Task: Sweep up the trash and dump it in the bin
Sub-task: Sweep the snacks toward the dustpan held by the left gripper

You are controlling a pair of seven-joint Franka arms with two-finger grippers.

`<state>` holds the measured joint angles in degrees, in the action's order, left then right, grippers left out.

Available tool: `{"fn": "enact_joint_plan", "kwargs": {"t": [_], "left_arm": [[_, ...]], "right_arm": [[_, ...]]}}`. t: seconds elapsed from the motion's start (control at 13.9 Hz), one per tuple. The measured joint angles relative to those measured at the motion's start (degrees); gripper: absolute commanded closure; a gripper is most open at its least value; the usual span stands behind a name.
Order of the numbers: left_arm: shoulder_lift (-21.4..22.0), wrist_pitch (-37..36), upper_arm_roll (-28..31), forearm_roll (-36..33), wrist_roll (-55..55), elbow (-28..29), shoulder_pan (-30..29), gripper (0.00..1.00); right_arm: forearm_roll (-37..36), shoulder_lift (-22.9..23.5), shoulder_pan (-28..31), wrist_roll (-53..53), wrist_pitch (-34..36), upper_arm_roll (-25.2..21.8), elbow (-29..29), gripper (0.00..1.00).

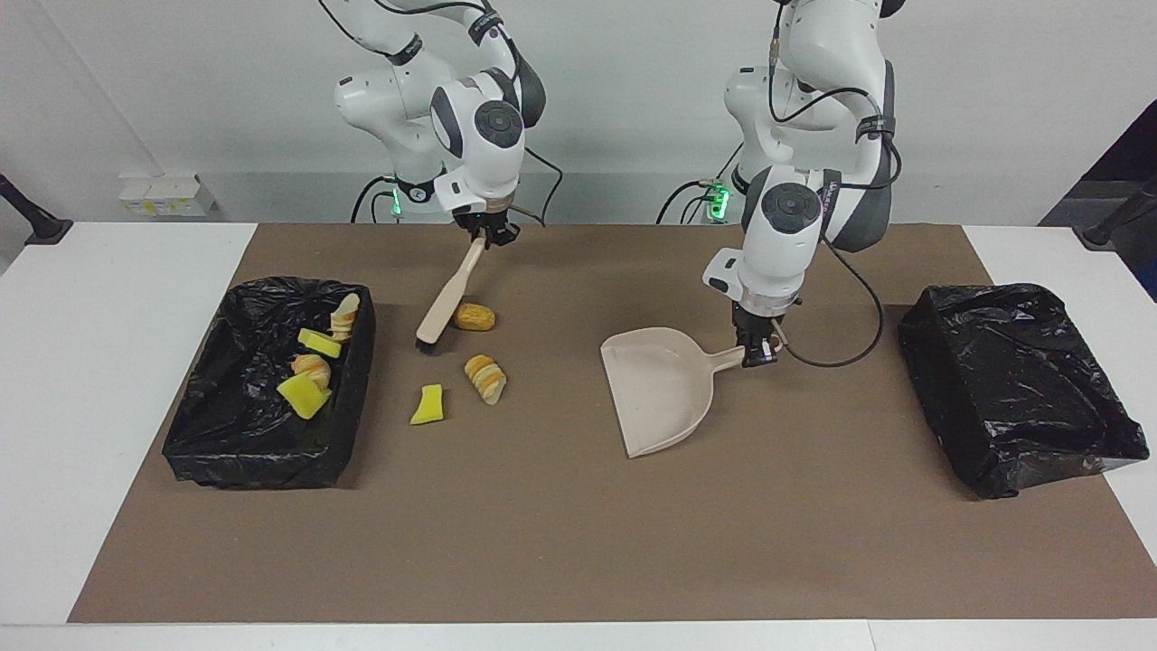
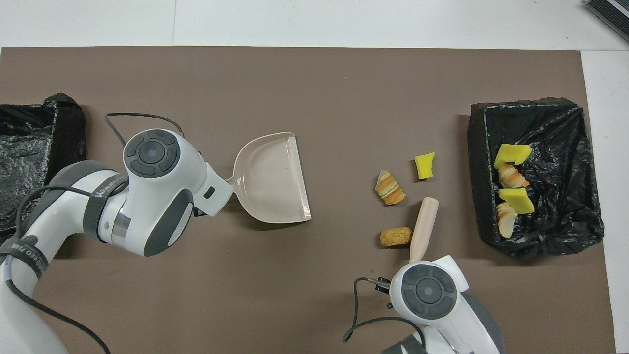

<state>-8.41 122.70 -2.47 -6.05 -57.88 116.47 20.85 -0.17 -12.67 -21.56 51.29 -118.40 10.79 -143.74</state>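
Note:
My right gripper (image 1: 488, 237) is shut on the top of a wooden brush (image 1: 447, 303) (image 2: 423, 226). The brush slants down, its black bristles low beside the nugget (image 1: 474, 316) (image 2: 395, 237), on the side toward the right arm's end. A croissant piece (image 1: 486, 378) (image 2: 390, 187) and a yellow sponge chunk (image 1: 427, 404) (image 2: 424, 166) lie on the mat a little farther from the robots. My left gripper (image 1: 757, 353) is shut on the handle of the beige dustpan (image 1: 655, 389) (image 2: 275, 179), which sits mid-table, its mouth toward the trash.
A black-lined bin (image 1: 357, 362) (image 2: 476, 162) at the right arm's end holds several sponge and bread pieces. A second black-lined bin (image 1: 940, 344) (image 2: 29, 142) stands at the left arm's end. A brown mat (image 1: 578, 542) covers the table.

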Motion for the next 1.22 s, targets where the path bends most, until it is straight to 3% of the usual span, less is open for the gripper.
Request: {"fn": "enact_joint_plan", "kwargs": {"t": [0.14, 0.72, 1.22], "left_arm": [[0.6, 0.1, 0.0, 0.0, 0.2, 0.9, 0.5, 1.00], [3.0, 0.3, 0.0, 0.0, 1.2, 4.3, 2.5, 1.00], [3.2, 1.1, 0.0, 0.0, 6.1, 5.4, 2.9, 1.00]], "right_arm": [[0.0, 4.7, 0.1, -0.2, -2.6, 0.0, 3.7, 1.00], [2.8, 20.2, 0.4, -1.2, -1.9, 0.2, 23.3, 1.00], [8.7, 20.8, -5.1, -5.4, -0.9, 6.2, 26.3, 1.00]]}}
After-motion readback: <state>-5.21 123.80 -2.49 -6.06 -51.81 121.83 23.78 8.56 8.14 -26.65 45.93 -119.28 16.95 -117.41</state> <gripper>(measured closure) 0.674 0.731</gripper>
